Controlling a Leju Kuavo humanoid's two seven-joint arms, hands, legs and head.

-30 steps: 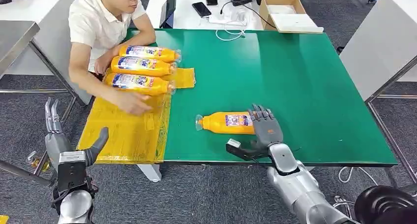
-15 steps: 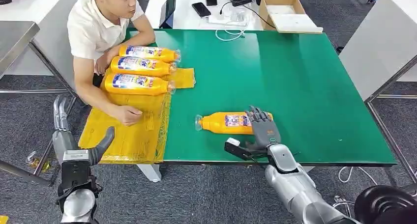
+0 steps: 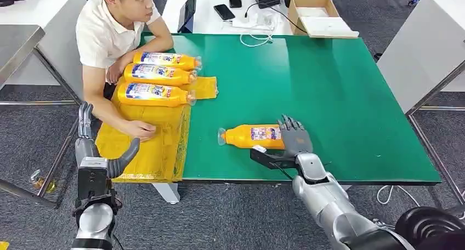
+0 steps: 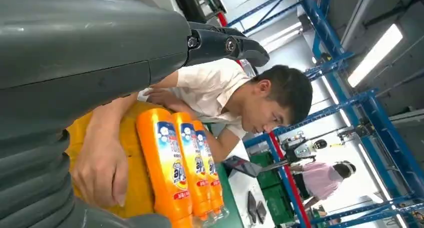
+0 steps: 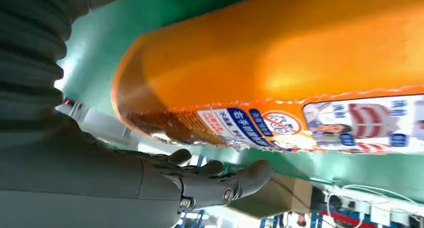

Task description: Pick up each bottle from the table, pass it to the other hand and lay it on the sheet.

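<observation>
My right hand [image 3: 296, 140] lay at the base end of the orange bottle [image 3: 252, 136], which rested on its side on the green table [image 3: 340, 96] near the front edge, well apart from the yellow sheet [image 3: 148, 146]. My fingers [image 5: 220, 180] were apart, reaching along the bottle's far side, the thumb low on the near side. From the wrist view I judged they had not yet clamped, though the contact itself was hard to make out. My left hand [image 3: 96, 157] stood raised off the table's near left corner, fingers spread, holding nothing.

Three bottles [image 3: 159, 74] already lay in a row on the sheet, and a person's hand [image 3: 140, 129] rested on the sheet just in front of them.

The risks I saw: the bottle was round and smooth, so a closing thumb could roll it away across the table. Gripped so near the base, it might also tip when lifted. The person's hand lay where I would set it down, and my left hand was close to it.
</observation>
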